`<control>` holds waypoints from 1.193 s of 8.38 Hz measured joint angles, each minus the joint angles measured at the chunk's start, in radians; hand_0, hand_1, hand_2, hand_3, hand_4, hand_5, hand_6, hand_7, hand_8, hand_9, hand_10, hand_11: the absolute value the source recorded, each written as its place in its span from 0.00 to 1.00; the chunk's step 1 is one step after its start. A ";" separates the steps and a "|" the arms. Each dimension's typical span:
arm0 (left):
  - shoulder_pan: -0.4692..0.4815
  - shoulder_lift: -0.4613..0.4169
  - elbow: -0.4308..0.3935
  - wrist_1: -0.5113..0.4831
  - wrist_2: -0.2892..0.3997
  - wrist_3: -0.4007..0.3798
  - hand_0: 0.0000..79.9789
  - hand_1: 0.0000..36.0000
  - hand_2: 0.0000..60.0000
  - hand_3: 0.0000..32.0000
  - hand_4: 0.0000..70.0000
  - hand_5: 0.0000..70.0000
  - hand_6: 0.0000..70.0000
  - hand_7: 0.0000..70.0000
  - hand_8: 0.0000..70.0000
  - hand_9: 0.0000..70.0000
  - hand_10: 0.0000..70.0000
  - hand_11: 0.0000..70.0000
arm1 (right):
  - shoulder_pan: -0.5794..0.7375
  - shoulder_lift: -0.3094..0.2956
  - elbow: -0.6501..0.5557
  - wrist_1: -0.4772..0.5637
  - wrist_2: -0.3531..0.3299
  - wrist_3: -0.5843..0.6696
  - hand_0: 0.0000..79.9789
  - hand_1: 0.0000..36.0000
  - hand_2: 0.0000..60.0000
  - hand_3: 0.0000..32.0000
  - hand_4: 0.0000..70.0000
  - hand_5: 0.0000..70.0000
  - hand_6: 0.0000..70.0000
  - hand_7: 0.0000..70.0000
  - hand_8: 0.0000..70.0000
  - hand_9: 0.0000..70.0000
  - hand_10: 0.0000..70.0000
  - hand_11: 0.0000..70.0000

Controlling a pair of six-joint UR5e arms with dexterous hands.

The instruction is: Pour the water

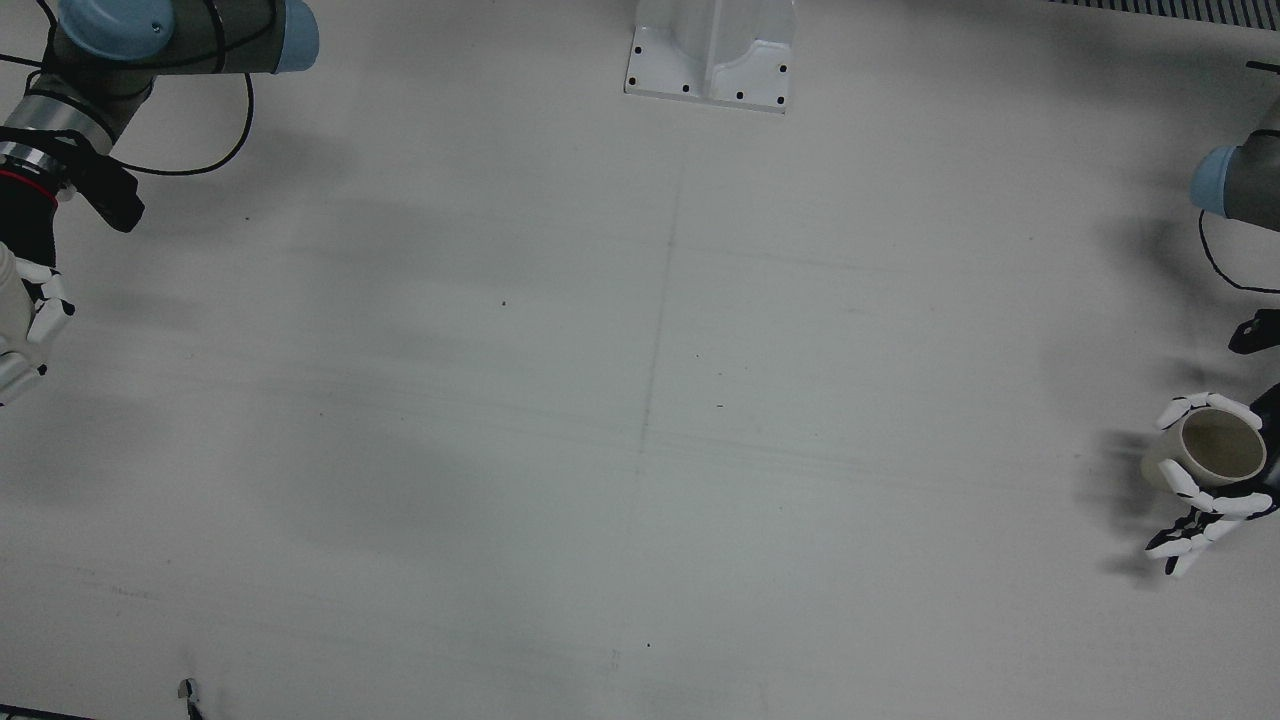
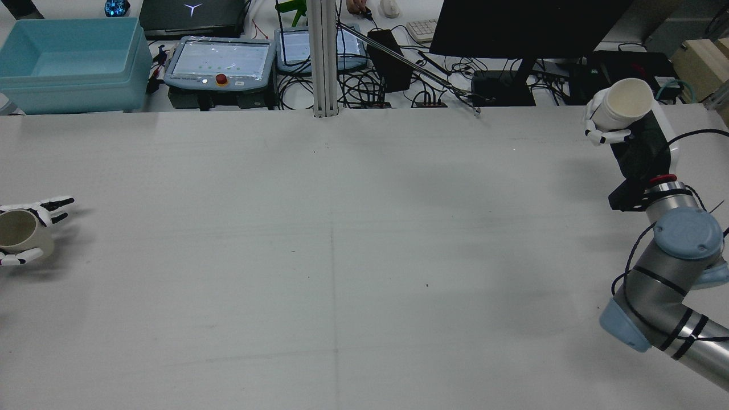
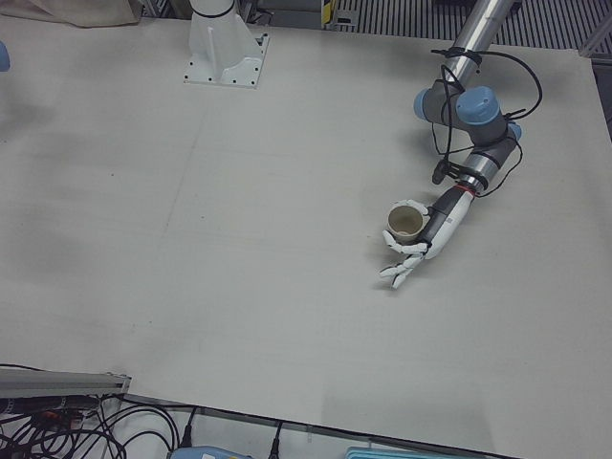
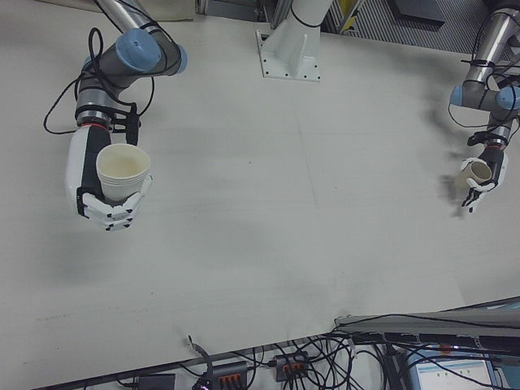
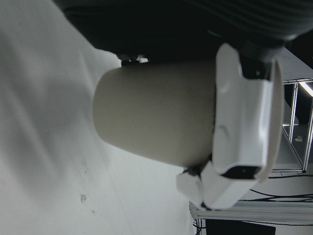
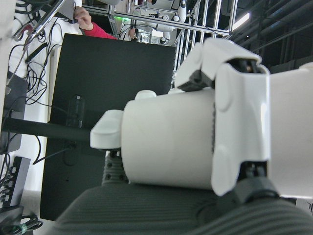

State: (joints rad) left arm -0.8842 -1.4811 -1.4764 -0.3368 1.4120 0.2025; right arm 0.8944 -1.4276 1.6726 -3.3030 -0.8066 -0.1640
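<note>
A beige cup (image 1: 1218, 448) is held near the table's edge on my left arm's side, with my left hand (image 1: 1205, 510) shut on it from the side. In the rear view this cup (image 2: 20, 232) and the hand (image 2: 48, 208) sit at the far left. The left hand view shows one finger (image 5: 244, 127) pressed on the cup's wall (image 5: 156, 117). My right hand (image 4: 101, 207) holds a white paper cup (image 4: 123, 172) upright, well above the table. The rear view has that cup (image 2: 625, 102) at the far right, in the right hand (image 2: 598, 128). Both cups look empty.
A white mounting base (image 1: 710, 60) stands at the table's middle on the arms' side. Beyond the far edge are a blue bin (image 2: 68, 60), a teach pendant (image 2: 219, 62), a black monitor (image 2: 524, 28) and cables. A person's hand in a red sleeve (image 6: 90, 24) shows far off.
</note>
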 measured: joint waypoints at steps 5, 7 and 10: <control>0.000 0.000 0.084 -0.055 -0.034 0.060 0.60 0.30 0.10 0.00 0.43 0.11 0.09 0.07 0.00 0.00 0.00 0.00 | -0.014 0.018 -0.214 0.156 -0.001 0.006 0.78 0.65 0.82 0.00 1.00 1.00 1.00 1.00 0.89 1.00 0.85 1.00; 0.001 0.000 0.096 -0.058 -0.037 0.066 0.60 0.28 0.08 0.00 0.40 0.06 0.09 0.07 0.00 0.00 0.00 0.00 | -0.043 0.081 -0.440 0.338 0.008 0.007 0.77 0.58 0.44 0.00 1.00 0.81 0.75 0.70 0.52 0.63 0.40 0.58; 0.001 0.000 0.099 -0.061 -0.039 0.068 0.60 0.28 0.06 0.00 0.37 0.02 0.08 0.07 0.00 0.00 0.00 0.00 | -0.061 0.126 -0.602 0.498 0.014 0.012 0.70 0.45 0.00 0.00 0.60 0.16 0.17 0.12 0.02 0.00 0.00 0.00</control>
State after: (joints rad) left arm -0.8836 -1.4815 -1.3779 -0.3976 1.3728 0.2704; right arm 0.8333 -1.3021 1.0703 -2.8051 -0.7923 -0.1522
